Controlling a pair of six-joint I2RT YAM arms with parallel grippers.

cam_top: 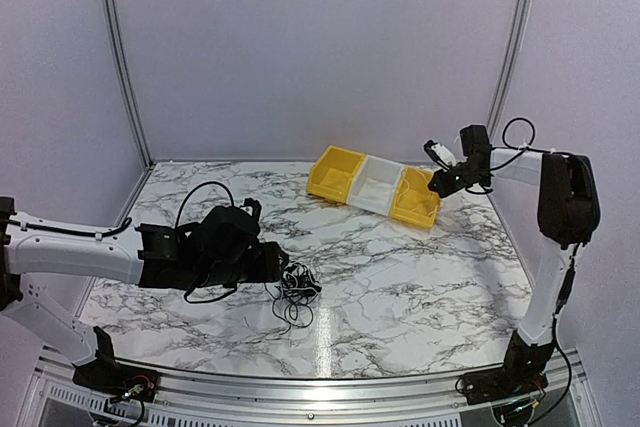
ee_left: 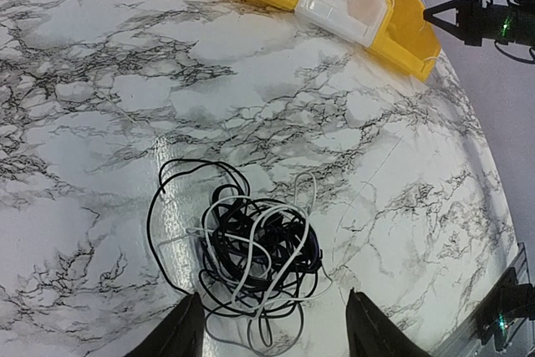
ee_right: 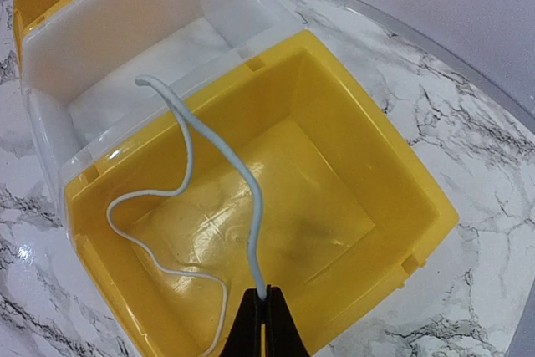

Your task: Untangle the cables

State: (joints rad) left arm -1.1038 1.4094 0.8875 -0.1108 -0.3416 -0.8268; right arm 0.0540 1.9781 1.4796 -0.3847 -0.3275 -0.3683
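The cables (cam_top: 298,282) lie in a small tangle of thin black and white wires on the marble table, just right of my left gripper (cam_top: 275,262). In the left wrist view the tangle (ee_left: 259,248) sits between and just ahead of the open left gripper (ee_left: 274,307), and nothing is gripped. My right gripper (cam_top: 437,187) hovers over the right yellow bin (cam_top: 415,197). In the right wrist view the right gripper (ee_right: 267,294) is shut on a single white cable (ee_right: 188,135), which loops down into that yellow bin (ee_right: 376,148).
Three bins stand in a row at the back right: a yellow bin (cam_top: 337,173), a white bin (cam_top: 376,185) and the right yellow one. The white bin (ee_right: 125,31) adjoins the yellow one. The table edge runs close behind the bins.
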